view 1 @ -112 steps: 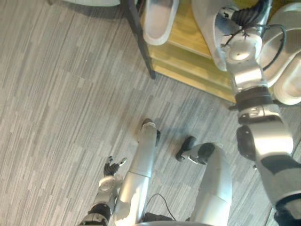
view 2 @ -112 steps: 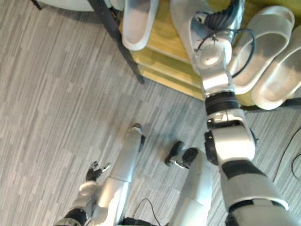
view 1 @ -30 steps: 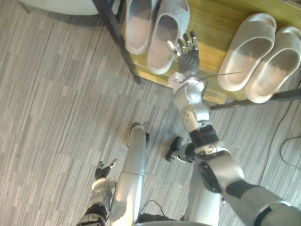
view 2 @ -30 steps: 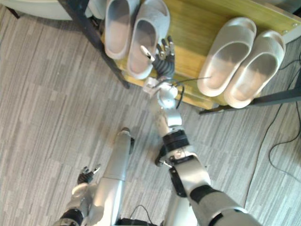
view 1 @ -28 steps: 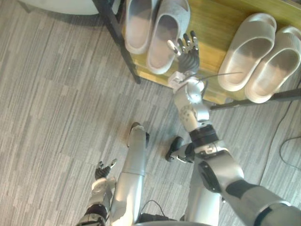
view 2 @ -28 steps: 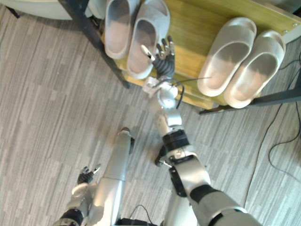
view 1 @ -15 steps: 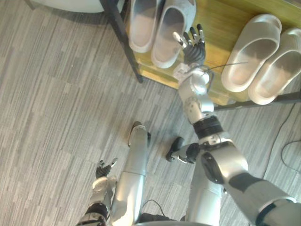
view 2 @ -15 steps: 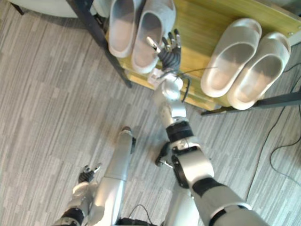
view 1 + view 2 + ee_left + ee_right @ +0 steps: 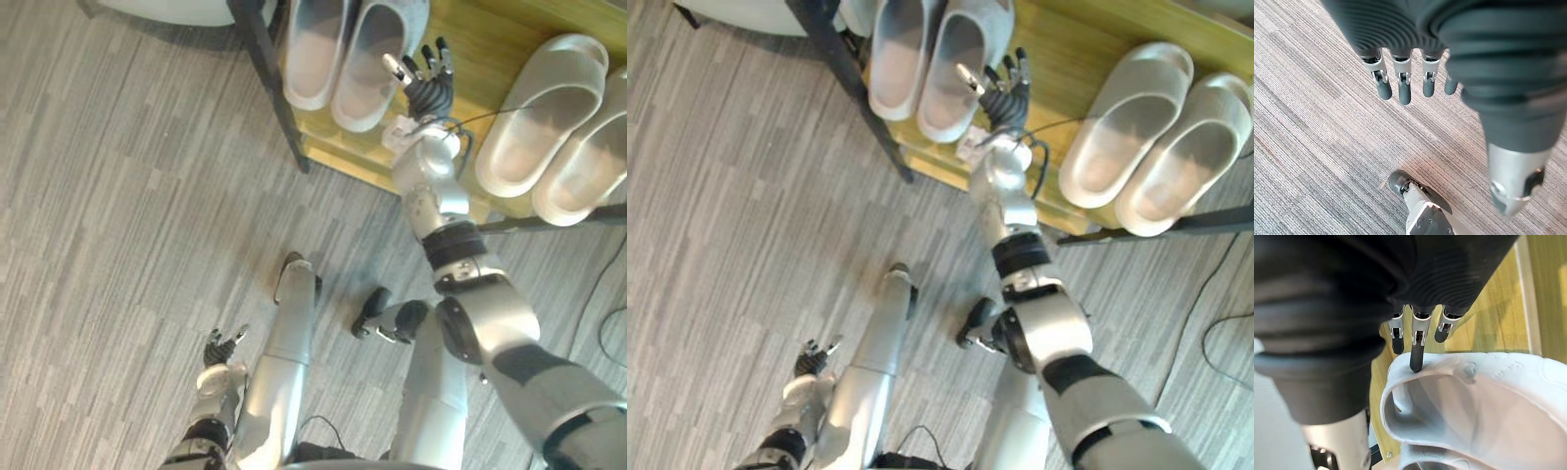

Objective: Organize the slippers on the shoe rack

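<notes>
A pale grey pair of slippers [image 9: 315,49] [image 9: 377,54] lies side by side at the left end of the wooden shelf [image 9: 480,39] of the shoe rack. A beige pair [image 9: 539,113] [image 9: 593,157] lies at its right end. My right hand [image 9: 428,88] is open just right of the grey pair, fingers spread over the wood. In the right wrist view its straight fingers [image 9: 1416,352] reach the rim of a pale slipper [image 9: 1474,411]. My left hand [image 9: 220,348] hangs low over the floor, and its fingers [image 9: 1403,88] are relaxed and hold nothing.
A black rack leg [image 9: 274,78] runs down the shelf's left side. A white rounded object [image 9: 176,10] shows at the top left. Grey striped carpet [image 9: 118,215] covers the floor in front of the rack.
3.7 s ago my right hand reached further over the shelf by a grey slipper; it has since drawn back and is still open beside it. In the last second mainly the camera shifted.
</notes>
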